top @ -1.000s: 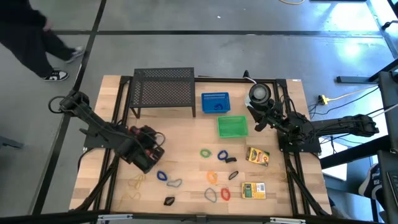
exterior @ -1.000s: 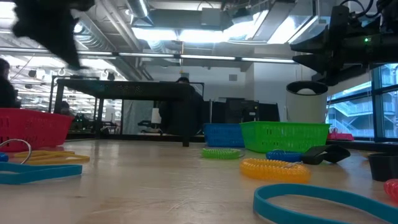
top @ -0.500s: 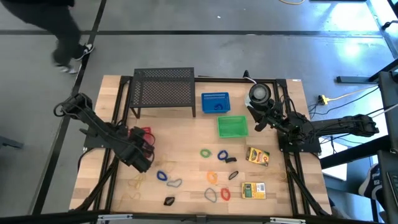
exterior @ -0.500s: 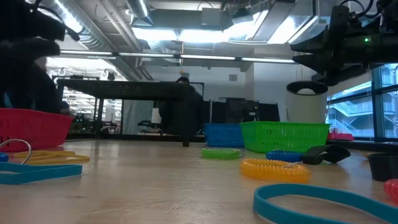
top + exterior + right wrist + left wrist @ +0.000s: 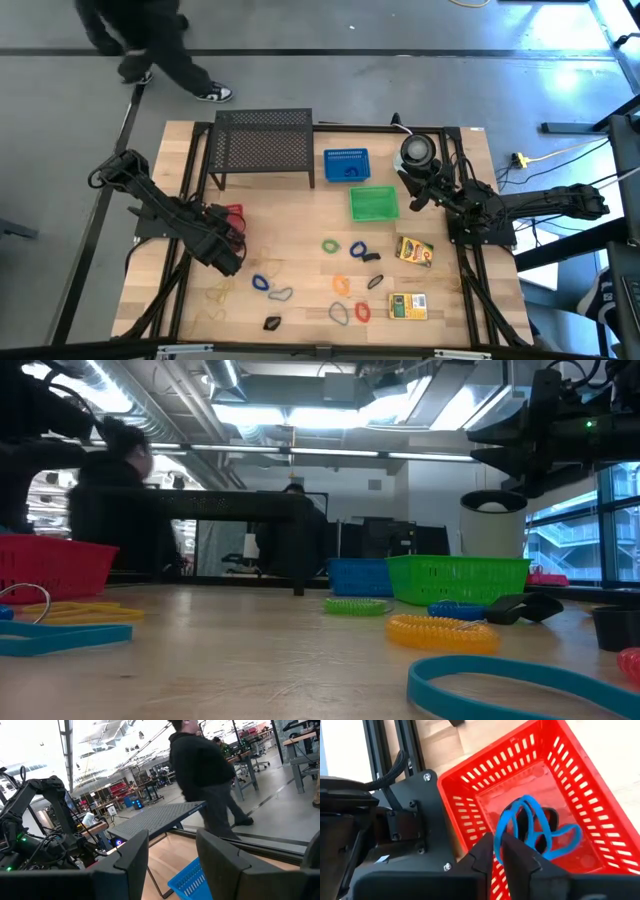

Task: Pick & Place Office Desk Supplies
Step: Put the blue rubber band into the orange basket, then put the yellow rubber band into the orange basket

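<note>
While a person (image 5: 150, 45) in dark clothes walks past beyond the table's (image 5: 300, 230) far edge, we see the left gripper (image 5: 498, 851) poised over the red basket (image 5: 580, 785) at the table's left side. Its fingers (image 5: 517, 857) stand only a sliver apart, and a blue oval loop (image 5: 535, 827) sits just at their tips inside the basket; we cannot tell whether they still pinch it or have let it go.

Further right, the loose supplies lie scattered on the wood: tan rubber bands (image 5: 218, 292), blue loops (image 5: 260, 283), a grey loop (image 5: 281, 294), a black clip (image 5: 271, 322), a green loop (image 5: 330, 244), orange loops (image 5: 342, 285) and two yellow-green boxes (image 5: 414, 250). Behind them stand a black mesh shelf (image 5: 263, 140), a blue basket (image 5: 346, 165) and a green basket (image 5: 374, 203).

At the far right, the right gripper (image 5: 170, 855) waits above the table near the green basket, fingers parted and grasping nothing.
</note>
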